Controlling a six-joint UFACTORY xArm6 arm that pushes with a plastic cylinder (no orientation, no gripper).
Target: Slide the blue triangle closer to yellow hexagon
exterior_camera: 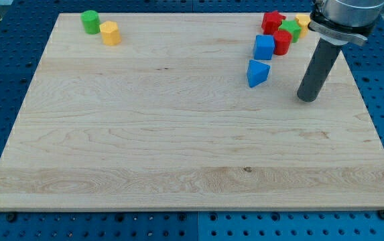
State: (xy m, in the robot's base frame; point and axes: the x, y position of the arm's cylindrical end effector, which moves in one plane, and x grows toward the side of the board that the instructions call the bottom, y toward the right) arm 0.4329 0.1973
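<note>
Blue triangle [258, 72] toward the board's [178, 134] upper right, just below a blue cube [264, 47]. Yellow hexagon [110, 33] far off at top left, beside a green cylinder [90, 21]. My tip [306, 98] down on the wood, right of the triangle, apart from it; no pincer fitted, just a plain rod.

The tip [307, 98] stands just right of the blue triangle [257, 72]. Leftward, bare wooden board [178, 147] runs to the yellow hexagon [110, 33] at upper left. The blue cube [264, 47] crowds the triangle's top.
</note>
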